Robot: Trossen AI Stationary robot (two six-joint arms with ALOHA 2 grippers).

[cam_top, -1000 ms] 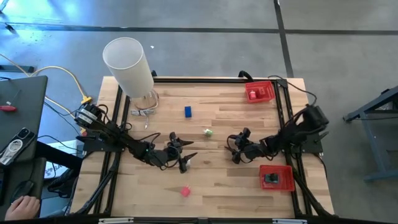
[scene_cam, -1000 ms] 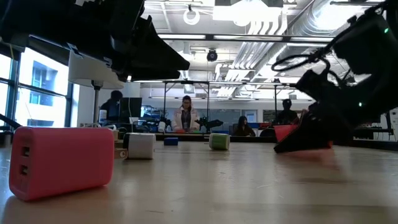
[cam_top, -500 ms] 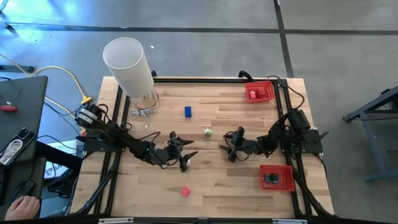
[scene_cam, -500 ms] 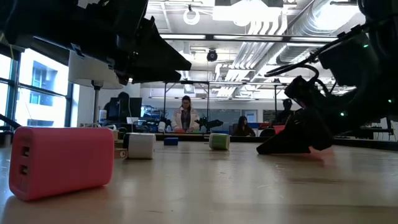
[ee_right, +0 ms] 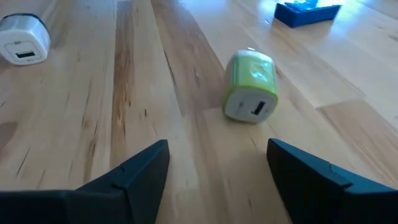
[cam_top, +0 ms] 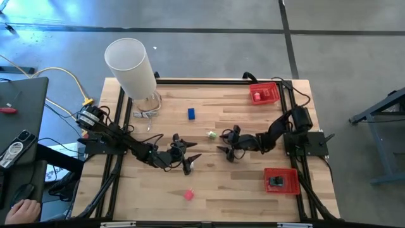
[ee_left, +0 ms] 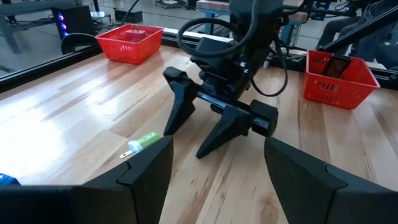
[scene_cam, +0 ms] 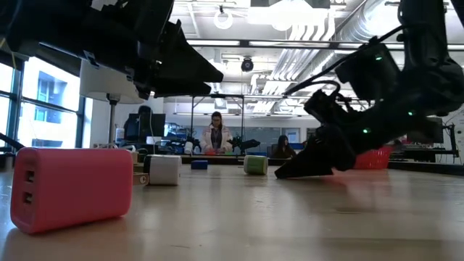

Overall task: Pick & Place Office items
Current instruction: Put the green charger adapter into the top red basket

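Black item (cam_top: 276,182) in near right red tray (cam_top: 292,187): too small to be identified. Far red tray (cam_top: 273,97) contents unreadable. White cylinder (cam_top: 131,67) base visible from above. Blue piece (ee_right: 307,12) cut off by the frame edge.

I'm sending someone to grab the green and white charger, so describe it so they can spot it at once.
On the wooden table, look near the middle, just ahead of the right tool, which stands open close by. The green and white charger lies there on its side, apart from the blue piece farther back. Only it has a lime-green body with a white end and a small port.
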